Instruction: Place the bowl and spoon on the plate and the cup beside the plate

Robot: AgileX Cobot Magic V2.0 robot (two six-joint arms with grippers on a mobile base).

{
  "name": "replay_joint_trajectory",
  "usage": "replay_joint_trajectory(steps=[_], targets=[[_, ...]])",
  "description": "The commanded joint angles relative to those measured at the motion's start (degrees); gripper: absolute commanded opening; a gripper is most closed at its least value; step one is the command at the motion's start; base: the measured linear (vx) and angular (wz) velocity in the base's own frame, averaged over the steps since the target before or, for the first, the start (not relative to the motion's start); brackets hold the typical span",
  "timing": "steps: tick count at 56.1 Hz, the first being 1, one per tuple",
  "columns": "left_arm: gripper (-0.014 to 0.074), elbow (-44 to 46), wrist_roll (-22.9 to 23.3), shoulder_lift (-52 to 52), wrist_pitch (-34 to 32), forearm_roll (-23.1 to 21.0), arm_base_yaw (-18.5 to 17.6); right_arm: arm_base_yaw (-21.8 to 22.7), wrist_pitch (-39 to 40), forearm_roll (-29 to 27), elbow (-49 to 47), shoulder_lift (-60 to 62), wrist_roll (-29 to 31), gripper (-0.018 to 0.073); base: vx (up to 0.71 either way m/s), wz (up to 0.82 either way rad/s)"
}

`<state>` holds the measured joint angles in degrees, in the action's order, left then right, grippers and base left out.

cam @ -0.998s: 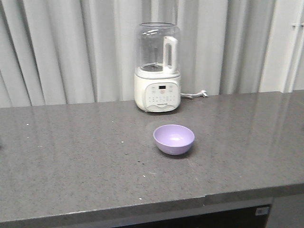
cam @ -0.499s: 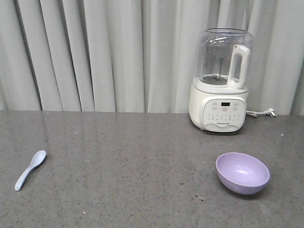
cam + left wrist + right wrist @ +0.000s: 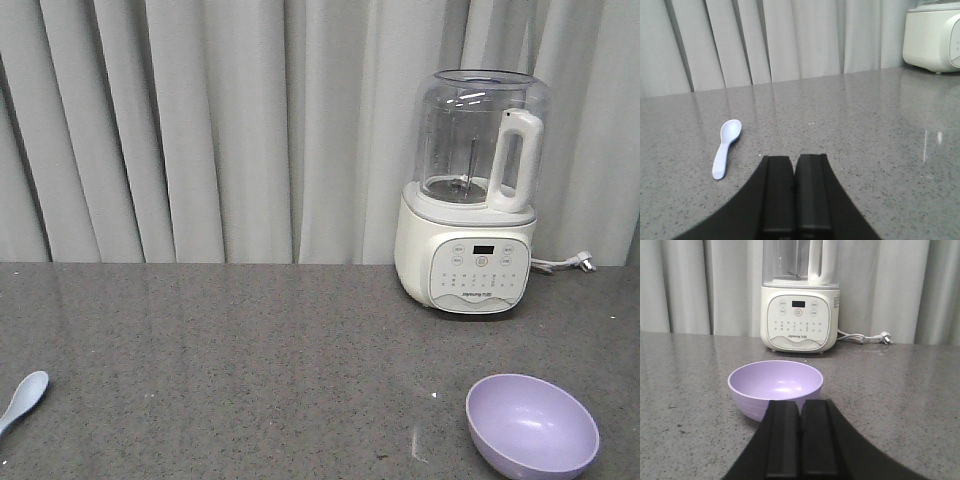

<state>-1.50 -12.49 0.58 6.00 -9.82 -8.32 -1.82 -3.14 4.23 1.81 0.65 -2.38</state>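
The lavender bowl (image 3: 532, 426) sits upright on the grey counter at the lower right of the front view. Seen from the right wrist, the bowl (image 3: 775, 387) lies just beyond my right gripper (image 3: 800, 403), whose jaws are shut with nothing between them. The pale blue spoon (image 3: 22, 398) lies at the far left edge of the front view. In the left wrist view the spoon (image 3: 727, 147) rests scoop-up, ahead and to the left of my left gripper (image 3: 795, 159), also shut and empty. The plate and the cup are out of view.
A white blender (image 3: 473, 195) with a clear jug stands at the back of the counter, directly behind the bowl (image 3: 800, 300). Its cord and plug (image 3: 867, 337) trail to the right. Grey curtains (image 3: 200, 130) hang behind the counter (image 3: 250, 370).
The front view has swung left and closer: blender and bowl drifted right and down, and the spoon came into sight, then slid to the left edge. The objects themselves lie still.
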Motion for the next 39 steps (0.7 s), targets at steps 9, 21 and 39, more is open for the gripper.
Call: replay_joint_trajectory(steps=[9,21,39], targets=[[0.0003,1.5,0.0,0.9,-4.7,-0.2,0.0,0.4,4.8,0.4,0.2,0.2,0.2,-0.0008,0.08,-0.05],[0.0003,1.5,0.0,0.9,-4.7,-0.2,0.0,0.4,4.8,0.4,0.2,0.2,0.2,-0.0008,0.03,-0.03],[0.0003,1.6,0.0,0.9,-5.6,-0.1,0.0,0.4,5.2,0.4,0.2,0.2,0.2,-0.0008,0.0,0.0]])
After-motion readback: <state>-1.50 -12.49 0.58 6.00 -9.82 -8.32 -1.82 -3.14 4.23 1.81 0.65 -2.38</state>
